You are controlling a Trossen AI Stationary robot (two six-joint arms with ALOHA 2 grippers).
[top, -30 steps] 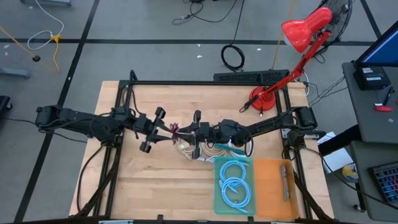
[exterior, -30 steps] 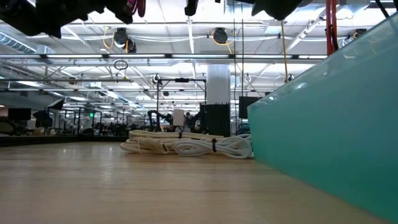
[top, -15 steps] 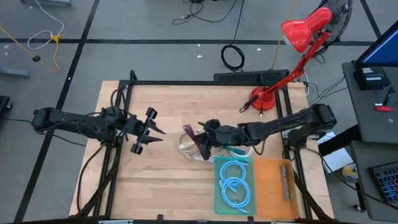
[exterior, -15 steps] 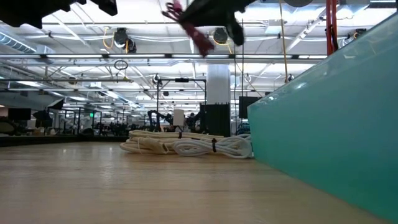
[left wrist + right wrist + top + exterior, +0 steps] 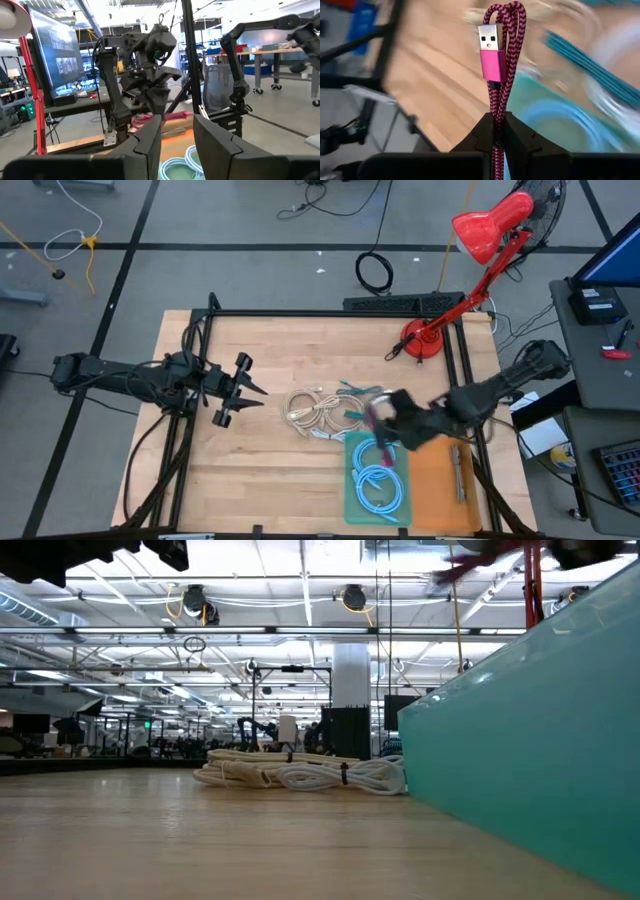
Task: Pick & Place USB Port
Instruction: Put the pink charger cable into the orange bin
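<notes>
The right gripper [image 5: 496, 131], jaws pinching the pink braided USB cable [image 5: 496, 75], has swung right from mid-tabletop to the teal tray [image 5: 352, 490], so release looks near.

No text, label, brand, number or sign can be read in any view. The monitor [image 5: 59, 47] seen from the left wrist shows small picture tiles, but their content is too blurred to read.

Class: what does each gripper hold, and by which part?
The right gripper pinches a pink braided USB cable on its folded cord, below the plug. The left gripper holds nothing.
</notes>
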